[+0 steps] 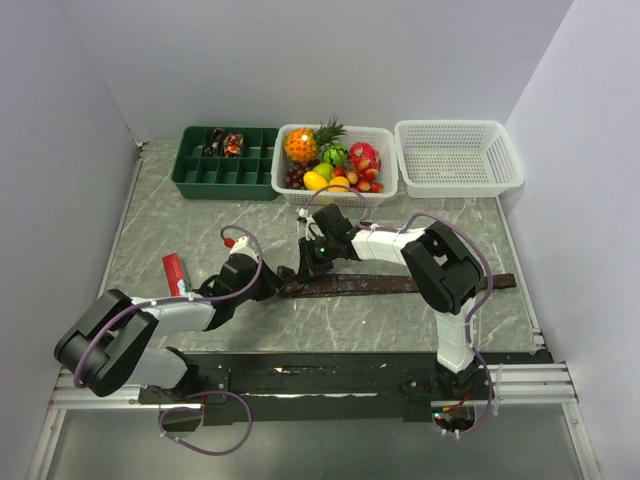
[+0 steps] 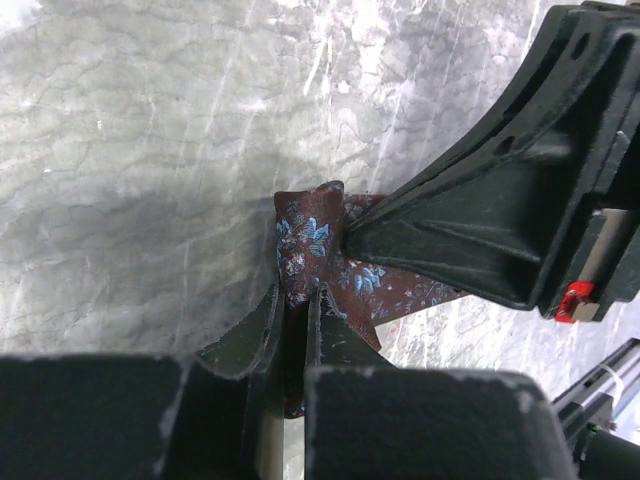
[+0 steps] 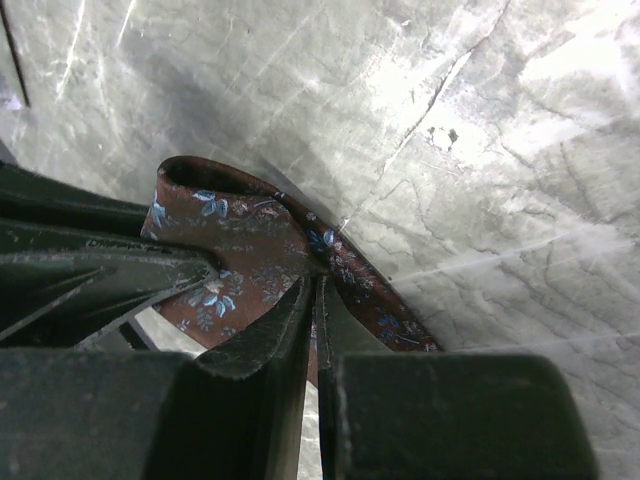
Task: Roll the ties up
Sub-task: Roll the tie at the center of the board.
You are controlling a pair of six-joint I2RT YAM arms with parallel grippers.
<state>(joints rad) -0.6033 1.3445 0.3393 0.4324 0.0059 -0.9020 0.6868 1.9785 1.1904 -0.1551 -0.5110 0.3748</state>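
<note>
A dark brown tie [image 1: 400,284] with small blue flowers lies flat across the middle of the table, its length running right. Its left end is lifted and folded where both grippers meet. My left gripper [image 1: 272,281] is shut on that end of the tie [image 2: 300,250]. My right gripper [image 1: 305,262] is shut on the tie's edge [image 3: 250,240] right beside it. The right gripper's fingers [image 2: 470,240] fill the left wrist view's right side. Two rolled ties [image 1: 222,143] sit in the green tray [image 1: 190,176] at the back left.
A white basket of toy fruit [image 1: 385,185] stands at the back middle and an empty white basket [image 1: 458,156] at the back right. A red object [image 1: 176,272] lies on the table just behind the left arm.
</note>
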